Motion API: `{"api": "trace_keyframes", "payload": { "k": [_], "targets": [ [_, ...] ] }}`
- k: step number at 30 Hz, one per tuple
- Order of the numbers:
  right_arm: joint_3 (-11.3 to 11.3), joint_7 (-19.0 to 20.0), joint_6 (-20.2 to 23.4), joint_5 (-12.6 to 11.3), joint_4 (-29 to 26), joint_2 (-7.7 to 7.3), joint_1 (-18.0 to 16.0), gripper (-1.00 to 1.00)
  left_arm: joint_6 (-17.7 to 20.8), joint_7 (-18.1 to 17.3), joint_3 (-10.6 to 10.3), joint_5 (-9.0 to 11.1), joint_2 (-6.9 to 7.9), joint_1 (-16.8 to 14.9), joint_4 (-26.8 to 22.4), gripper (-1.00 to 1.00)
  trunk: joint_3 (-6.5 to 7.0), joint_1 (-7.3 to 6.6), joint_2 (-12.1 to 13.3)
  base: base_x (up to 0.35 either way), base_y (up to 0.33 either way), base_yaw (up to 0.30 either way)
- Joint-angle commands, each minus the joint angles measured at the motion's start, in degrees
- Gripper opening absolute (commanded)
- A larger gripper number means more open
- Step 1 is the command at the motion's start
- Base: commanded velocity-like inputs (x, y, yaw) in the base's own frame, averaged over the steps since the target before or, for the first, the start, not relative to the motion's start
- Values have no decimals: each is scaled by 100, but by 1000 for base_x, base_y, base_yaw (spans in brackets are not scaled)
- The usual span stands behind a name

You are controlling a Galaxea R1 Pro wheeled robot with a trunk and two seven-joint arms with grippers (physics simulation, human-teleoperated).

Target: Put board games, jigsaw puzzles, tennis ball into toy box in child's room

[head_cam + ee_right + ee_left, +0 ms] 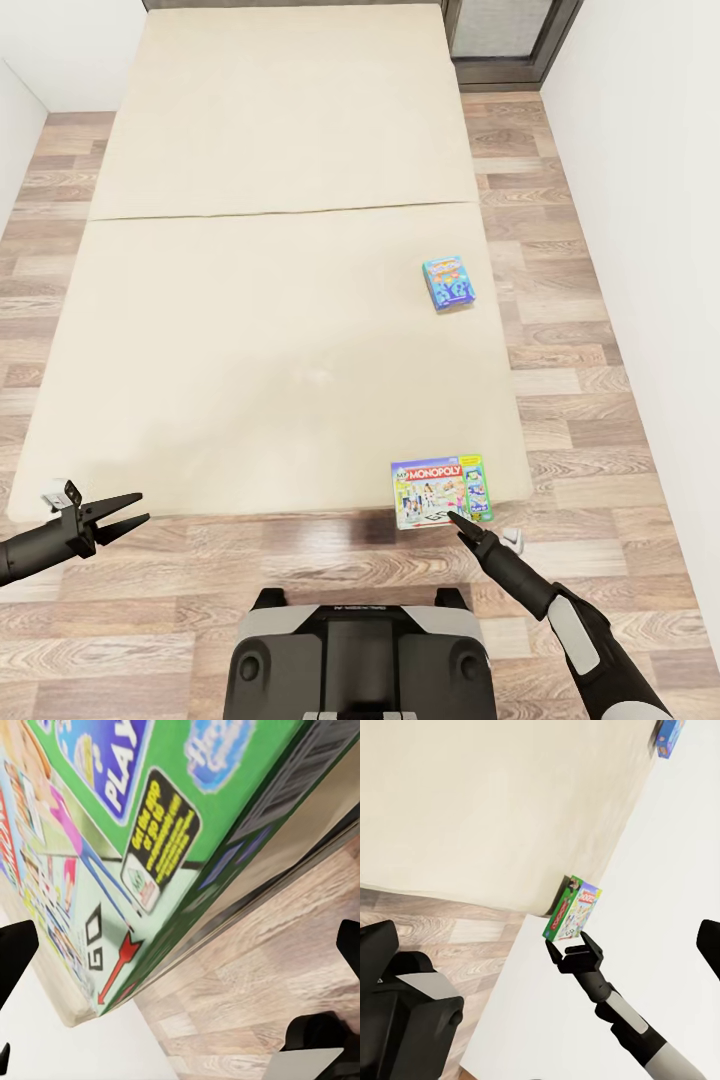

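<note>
Room: wood-plank floor (580,380), white walls, your beige bed (270,300) in the middle.
Monopoly box (441,491): flat at the bed's near right corner, your nearest board game.
Right hand (458,519): at that box's near edge; its jaws are open.
Blue board game (449,283): farther up, near the bed's right edge.
Left hand (128,509): yours, open, over the near left edge.

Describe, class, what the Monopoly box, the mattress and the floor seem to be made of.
Monopoly box: probably printed cardboard with a slight sheen; flat faces, sharp edges, colourful print. Mattress: likely matte beige fabric, plain, with a seam across it. Floor: wood-look planks with visible grain and joints.
</note>
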Motion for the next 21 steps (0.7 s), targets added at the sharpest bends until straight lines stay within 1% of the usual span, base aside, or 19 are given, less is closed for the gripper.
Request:
{"api": "trace_keyframes", "payload": {
  "k": [1,6,14,21],
  "targets": [
    [-7,9,48,-37,1,0,-2,100,61,-27,1,-8,1,-1,0,100,-2,1,-2,0,0,0],
    [-7,14,52,-45,1,0,-2,100,61,-27,1,-8,1,-1,0,100,-2,1,-2,1,0,0],
    [-7,15,53,-60,0,0,-2,100,61,-27,1,-8,-2,-1,0,100,-2,1,-2,80,0,0],
    [-7,16,53,-64,-2,0,-2,100,61,-27,1,-8,-6,-1,0,100,-2,1,-2,25,0,0]
  ]
}}
